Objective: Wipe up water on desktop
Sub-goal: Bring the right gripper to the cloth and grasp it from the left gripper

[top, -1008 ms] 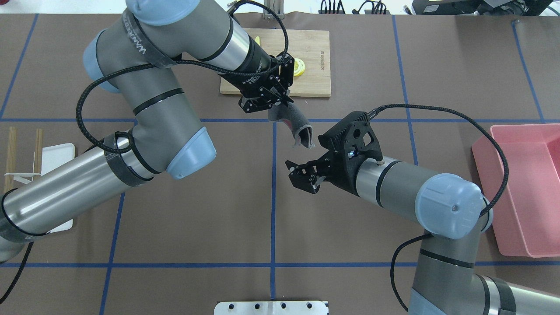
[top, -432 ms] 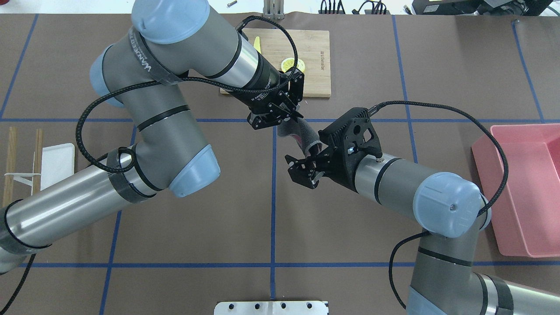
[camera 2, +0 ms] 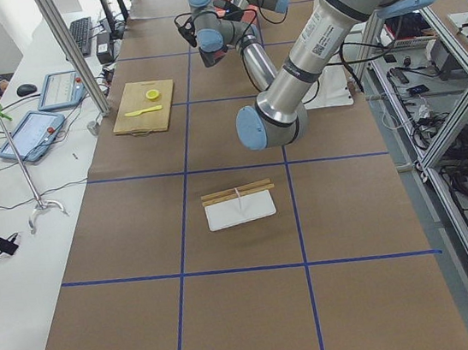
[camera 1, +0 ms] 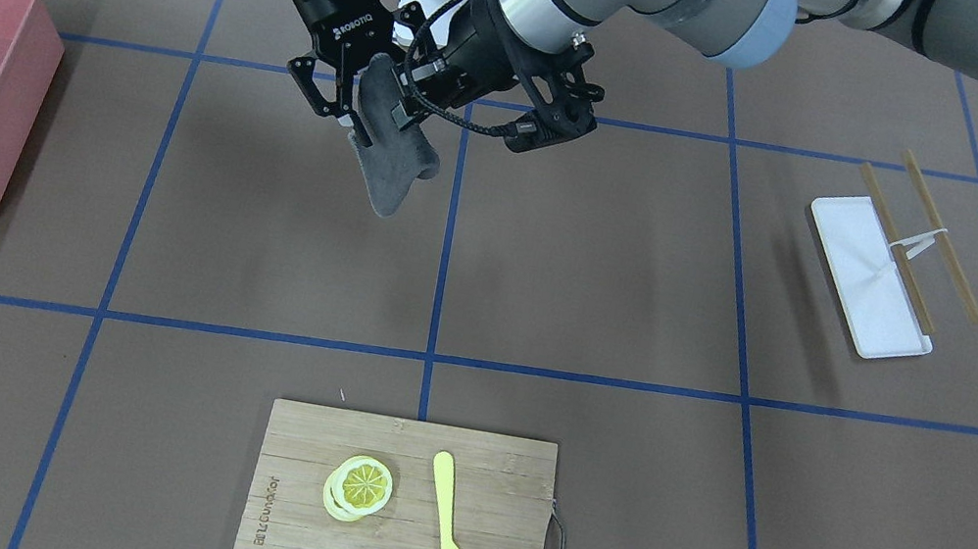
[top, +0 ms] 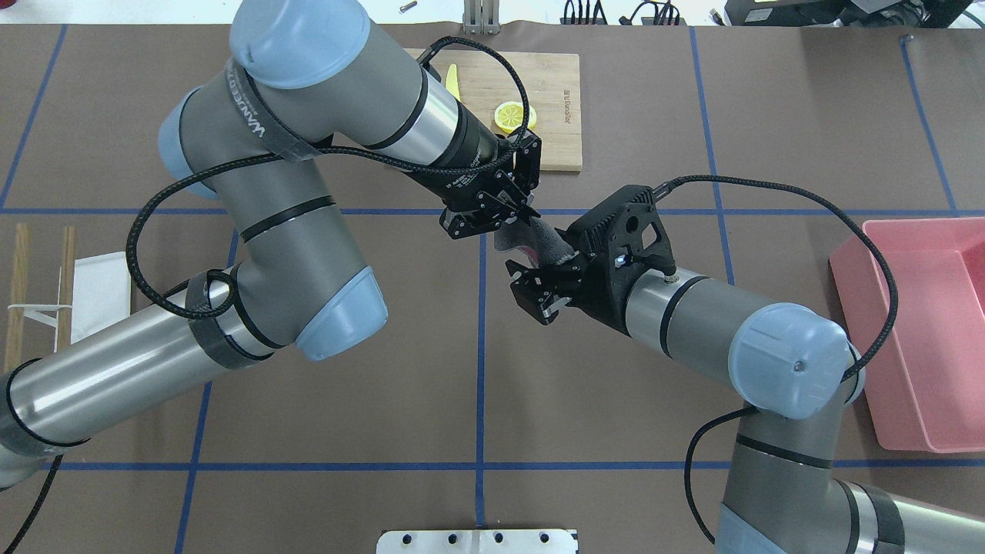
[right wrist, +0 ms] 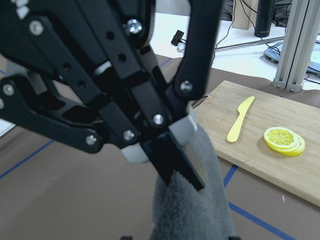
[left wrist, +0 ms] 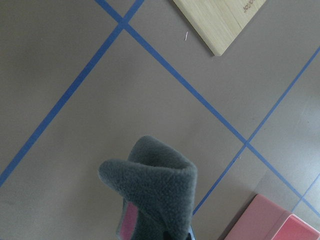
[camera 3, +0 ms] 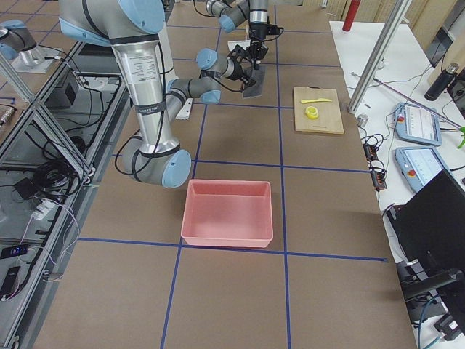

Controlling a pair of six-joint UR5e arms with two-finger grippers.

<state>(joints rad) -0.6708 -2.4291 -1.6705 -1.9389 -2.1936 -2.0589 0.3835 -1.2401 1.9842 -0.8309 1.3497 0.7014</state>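
Observation:
The desktop (top: 616,115) is brown with blue tape lines; I see no water on it. My left gripper (top: 517,209) is shut on the top of a grey cloth (top: 542,242) with a pink inner side and holds it above the desktop. The cloth hangs down in the front view (camera 1: 393,164) and in the left wrist view (left wrist: 155,190). My right gripper (top: 532,291) is open, around the cloth's upper part; I cannot tell if it touches. The right wrist view shows the left gripper (right wrist: 175,150) pinching the cloth (right wrist: 195,210) close up.
A bamboo cutting board (top: 554,146) with lemon slices (top: 514,117) and a yellow knife (camera 1: 445,536) lies at the far middle. A pink bin (top: 923,331) stands at the right. A white tray (camera 1: 871,279) with chopsticks lies at the left.
My left gripper has carried the cloth from the cutting board's edge toward my right gripper. The right gripper has moved up to the cloth's upper part and is starting to close.

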